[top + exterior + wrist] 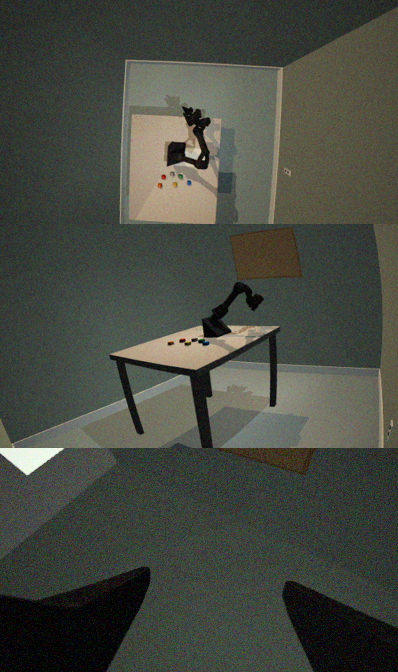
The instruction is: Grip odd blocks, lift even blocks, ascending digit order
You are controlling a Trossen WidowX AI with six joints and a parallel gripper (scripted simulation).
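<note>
I count six small coloured cubes on my pale-topped, dark-legged bench (pixel 152 355), one of each colour: one red cube (pixel 163 177), one grey cube (pixel 172 173), one green cube (pixel 180 176), one orange cube (pixel 159 185), one yellow cube (pixel 175 184) and one blue cube (pixel 189 183). They lie in two rows of three. The digits on them are too small for me to read. I have one black jointed arm (pixel 227 305) carrying one tool (pixel 216 585), which has two dark fingers. One brown rectangular board (pixel 265 253) hangs on the wall.
</note>
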